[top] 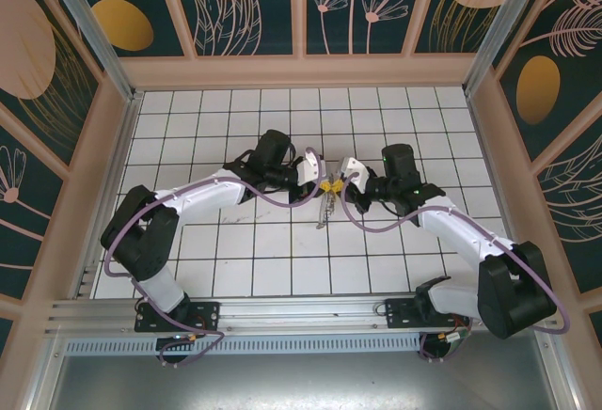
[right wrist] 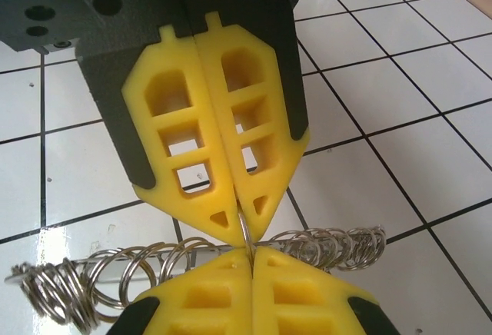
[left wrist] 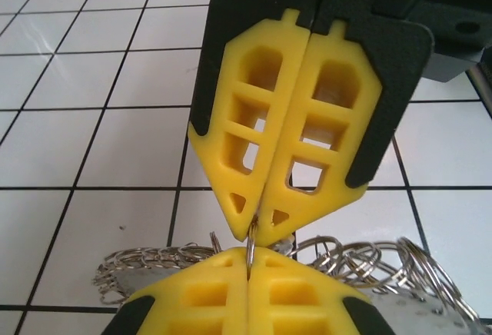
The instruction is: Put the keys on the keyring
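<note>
Left pincer [left wrist: 249, 266] and right pincer [right wrist: 252, 262], tip to tip over the mid tabletop [top: 235, 241], both pinch the thin wire of the keyring [right wrist: 244, 231], silver loops [right wrist: 323, 247] trailing below; the threading step seems in hand, next calling for prising its coil apart.

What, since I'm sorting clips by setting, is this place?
Probably a lab robot cell: left arm and right arm bolted to an aluminium rail, a white tiled table, and leaf-patterned panel walls boxing it in.
</note>
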Robot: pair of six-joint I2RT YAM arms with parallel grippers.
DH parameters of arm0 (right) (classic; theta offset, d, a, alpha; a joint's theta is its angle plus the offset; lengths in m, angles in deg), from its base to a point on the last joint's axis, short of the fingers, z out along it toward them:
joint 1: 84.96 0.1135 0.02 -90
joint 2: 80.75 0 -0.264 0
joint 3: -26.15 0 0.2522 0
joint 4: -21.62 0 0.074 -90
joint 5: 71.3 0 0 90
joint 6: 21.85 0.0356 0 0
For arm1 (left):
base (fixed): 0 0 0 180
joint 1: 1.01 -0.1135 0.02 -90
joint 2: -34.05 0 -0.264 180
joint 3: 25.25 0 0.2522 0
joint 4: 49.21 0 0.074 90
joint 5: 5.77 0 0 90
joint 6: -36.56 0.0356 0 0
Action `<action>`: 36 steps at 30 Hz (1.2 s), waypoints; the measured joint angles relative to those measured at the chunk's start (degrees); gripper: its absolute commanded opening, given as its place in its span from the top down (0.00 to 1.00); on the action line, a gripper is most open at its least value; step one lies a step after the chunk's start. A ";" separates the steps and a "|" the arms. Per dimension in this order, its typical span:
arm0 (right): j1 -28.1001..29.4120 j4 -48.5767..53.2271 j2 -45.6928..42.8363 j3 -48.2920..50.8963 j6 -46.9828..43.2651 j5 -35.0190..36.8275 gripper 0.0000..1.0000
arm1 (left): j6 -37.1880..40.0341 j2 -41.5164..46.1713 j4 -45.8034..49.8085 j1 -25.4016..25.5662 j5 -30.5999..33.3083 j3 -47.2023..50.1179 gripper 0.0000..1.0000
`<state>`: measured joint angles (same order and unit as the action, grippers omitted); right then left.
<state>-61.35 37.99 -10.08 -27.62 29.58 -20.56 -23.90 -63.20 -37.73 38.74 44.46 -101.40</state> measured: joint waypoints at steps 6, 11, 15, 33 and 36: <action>-0.50 -1.46 -0.42 0.68 0.35 -0.13 0.97 | -1.73 0.13 -2.80 0.00 -0.15 1.03 1.00; -2.01 -5.49 -1.01 3.34 2.60 -4.33 0.89 | -6.16 0.79 -10.97 0.00 -2.56 5.31 1.00; -2.84 -7.43 -1.01 3.89 3.69 -7.06 0.88 | -10.21 1.25 -17.59 -0.22 -4.37 8.28 1.00; -3.93 -9.66 -1.01 4.15 4.76 -9.86 1.00 | -14.10 2.27 -22.45 -0.50 -4.92 10.36 0.85; -3.67 -8.04 -1.01 3.78 4.13 -7.87 1.00 | -10.93 2.27 -16.46 -0.35 -4.39 7.41 0.81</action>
<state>-65.02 29.95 -11.08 -23.84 33.71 -28.43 -34.83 -60.93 -54.19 38.39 40.07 -93.99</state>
